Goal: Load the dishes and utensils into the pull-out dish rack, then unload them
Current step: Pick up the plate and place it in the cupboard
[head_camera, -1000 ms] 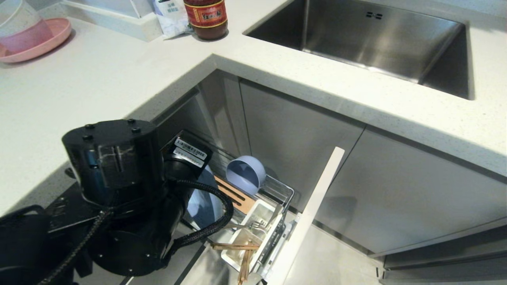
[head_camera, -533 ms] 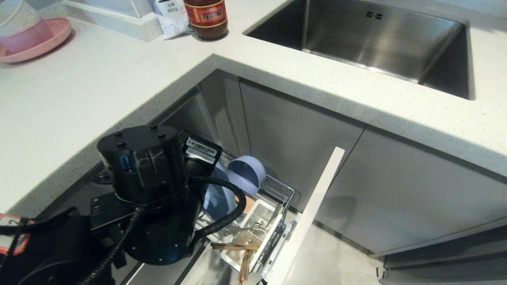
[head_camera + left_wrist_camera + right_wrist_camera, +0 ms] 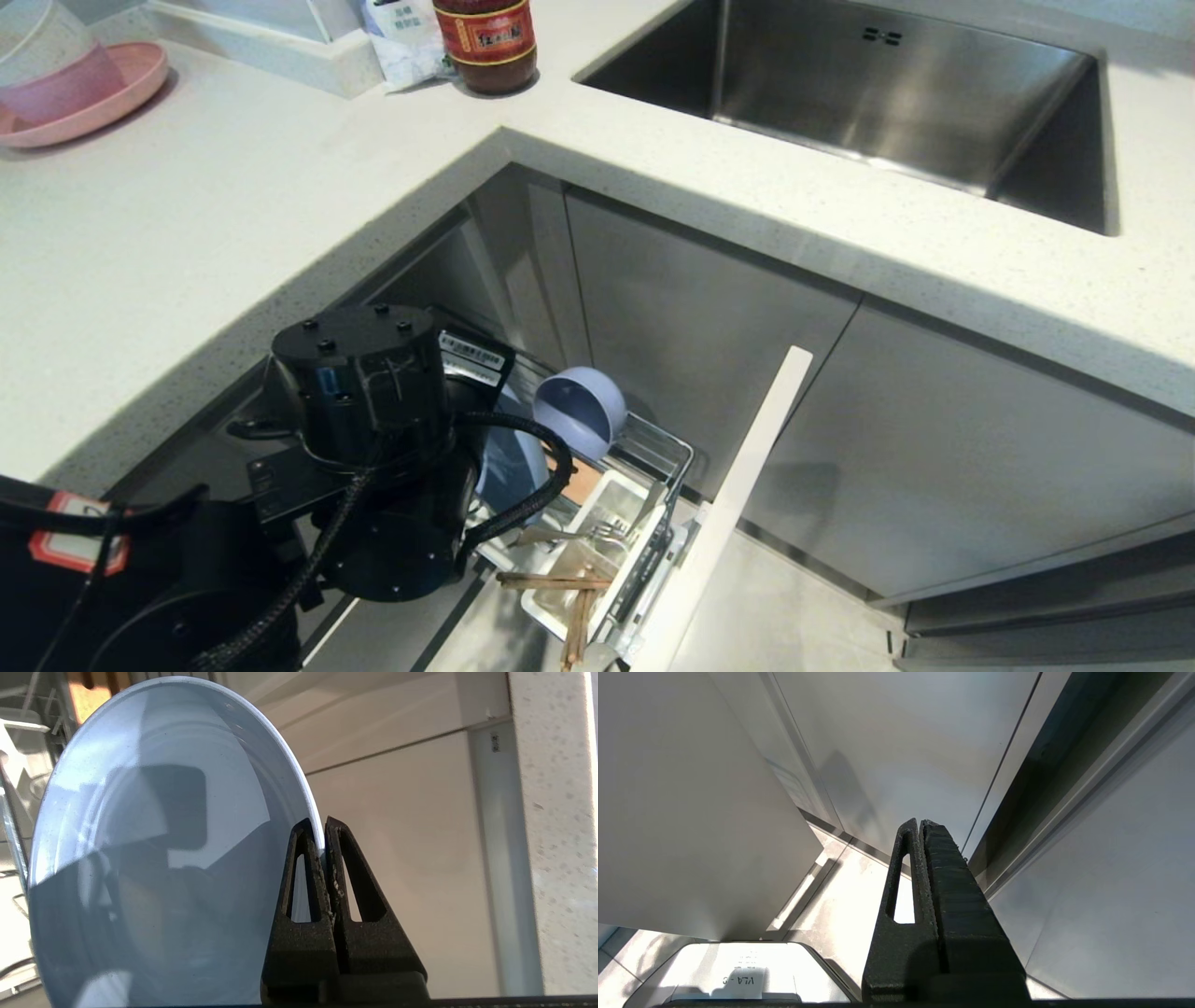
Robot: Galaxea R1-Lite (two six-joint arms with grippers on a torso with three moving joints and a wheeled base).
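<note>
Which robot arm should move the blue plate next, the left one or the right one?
The left one, probably. Its left claw is already shut on the rim of the blue plate, down at the pull-out dish rack. The right claw is shut on nothing, facing only cabinet fronts and floor.

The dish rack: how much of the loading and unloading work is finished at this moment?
Loading looks done: the blue bowl stands in the dish rack, and the fork and chopsticks sit in its white utensil box. In hand: the left pincer is shut on the rim of the blue plate, over the rack. Left: the plate, bowl, fork and chopsticks must come out. The right pincer is shut and idle.
</note>
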